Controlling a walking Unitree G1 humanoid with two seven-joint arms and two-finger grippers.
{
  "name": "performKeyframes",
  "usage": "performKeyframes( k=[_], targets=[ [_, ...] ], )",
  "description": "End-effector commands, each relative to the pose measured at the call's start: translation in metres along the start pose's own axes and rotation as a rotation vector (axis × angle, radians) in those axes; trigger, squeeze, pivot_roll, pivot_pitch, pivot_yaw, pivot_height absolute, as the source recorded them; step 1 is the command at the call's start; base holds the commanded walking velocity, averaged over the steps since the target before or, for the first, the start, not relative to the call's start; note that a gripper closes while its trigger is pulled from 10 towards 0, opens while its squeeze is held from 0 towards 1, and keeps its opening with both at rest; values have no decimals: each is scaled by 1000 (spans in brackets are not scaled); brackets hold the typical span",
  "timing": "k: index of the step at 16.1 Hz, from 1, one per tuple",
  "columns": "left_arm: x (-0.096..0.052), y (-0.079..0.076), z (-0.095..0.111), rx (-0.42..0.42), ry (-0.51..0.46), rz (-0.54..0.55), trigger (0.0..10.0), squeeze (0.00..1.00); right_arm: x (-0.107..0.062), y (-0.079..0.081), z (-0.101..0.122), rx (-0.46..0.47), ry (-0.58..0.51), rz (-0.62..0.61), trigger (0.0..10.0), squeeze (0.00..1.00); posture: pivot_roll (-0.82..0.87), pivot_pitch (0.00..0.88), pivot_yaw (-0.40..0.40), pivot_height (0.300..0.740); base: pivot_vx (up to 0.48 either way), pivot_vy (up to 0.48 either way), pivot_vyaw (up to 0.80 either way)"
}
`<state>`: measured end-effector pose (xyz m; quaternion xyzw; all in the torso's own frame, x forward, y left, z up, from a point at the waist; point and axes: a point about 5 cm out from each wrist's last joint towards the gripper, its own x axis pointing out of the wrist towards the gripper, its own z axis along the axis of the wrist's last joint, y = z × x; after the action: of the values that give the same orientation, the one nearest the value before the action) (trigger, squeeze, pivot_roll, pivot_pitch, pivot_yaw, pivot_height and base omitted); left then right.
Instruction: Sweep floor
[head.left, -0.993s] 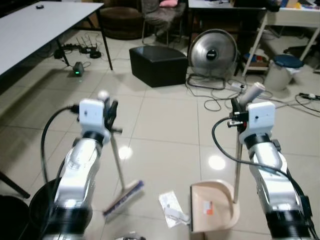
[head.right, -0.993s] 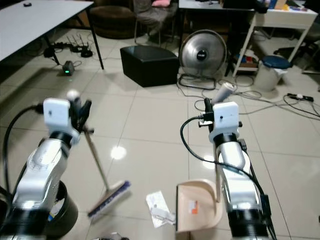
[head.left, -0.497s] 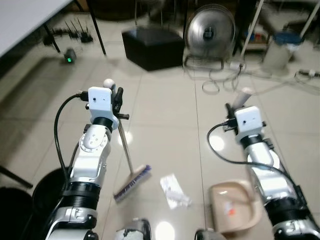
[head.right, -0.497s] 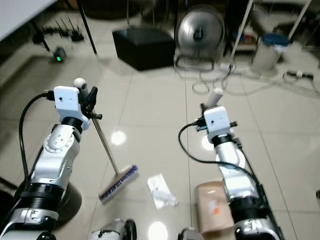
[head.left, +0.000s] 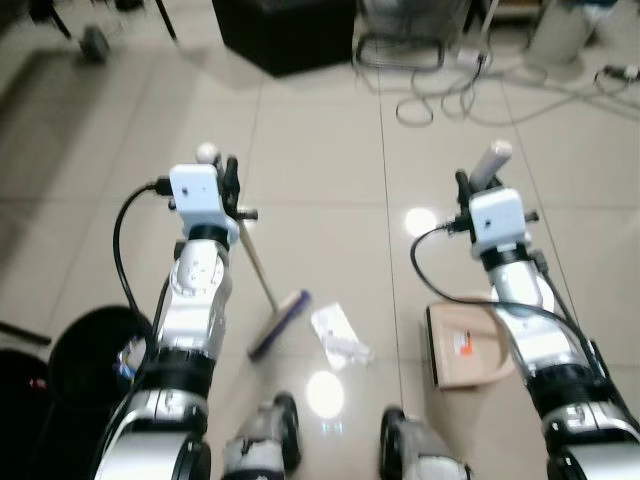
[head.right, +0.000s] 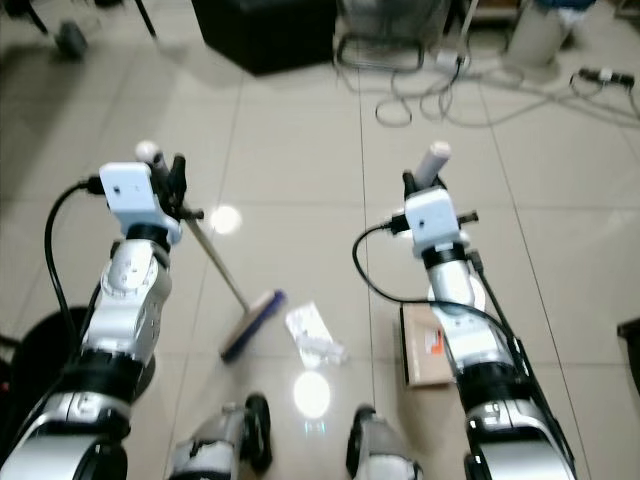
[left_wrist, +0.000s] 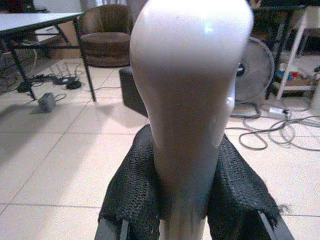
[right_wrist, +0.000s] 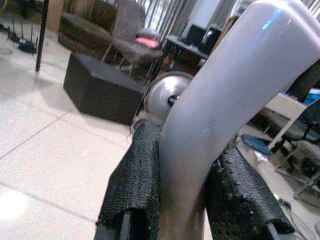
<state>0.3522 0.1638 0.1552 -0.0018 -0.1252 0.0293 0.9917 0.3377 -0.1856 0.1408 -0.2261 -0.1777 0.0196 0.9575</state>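
glossy tiled floor (head.left: 320, 190), mesh-padded fingers (left_wrist: 130, 190)

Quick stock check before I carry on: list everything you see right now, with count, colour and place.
broom: 1, purple bristles, on tiles ahead-left
paper scrap: 1, white, between broom and dustpan
dustpan: 1, beige, on floor ahead-right
bin: 1, black, far left
ottoman: 1, black, ahead
cables: several, dark, ahead-right
fan: 1, silver, beside the ottoman
left gripper: 1, black, shut on broom handle
right gripper: 1, black, shut on dustpan handle
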Motion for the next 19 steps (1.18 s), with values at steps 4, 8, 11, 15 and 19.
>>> performKeyframes(
  k=[4, 8, 11, 15, 19],
  targets=[
    [-1, 7, -7, 27, -7, 63, 10000, 0, -1, 28, -1, 69, -8, 8, 10000, 0, 89, 391, 42, 740, 0, 0, 0],
    [-2, 7, -17, -81, 12, 161, 10000, 0, -4, 64, 16, 146, -88, 46, 10000, 0, 74, 399, 25, 740, 0, 0, 0],
    [0, -2, -18, -100, 15, 159, 10000, 0, -9, 74, 20, 171, -122, 64, 10000, 0, 74, 389, 24, 740, 0, 0, 0],
    [5, -13, -16, -111, 11, 122, 10000, 0, -1, 75, 32, 178, -178, 60, 10000, 0, 91, 378, 26, 740, 0, 0, 0],
    [7, -17, -16, -133, 21, 127, 10000, 0, -1, 89, 33, 171, -172, 100, 10000, 0, 115, 362, 31, 740, 0, 0, 0]
  ],
)
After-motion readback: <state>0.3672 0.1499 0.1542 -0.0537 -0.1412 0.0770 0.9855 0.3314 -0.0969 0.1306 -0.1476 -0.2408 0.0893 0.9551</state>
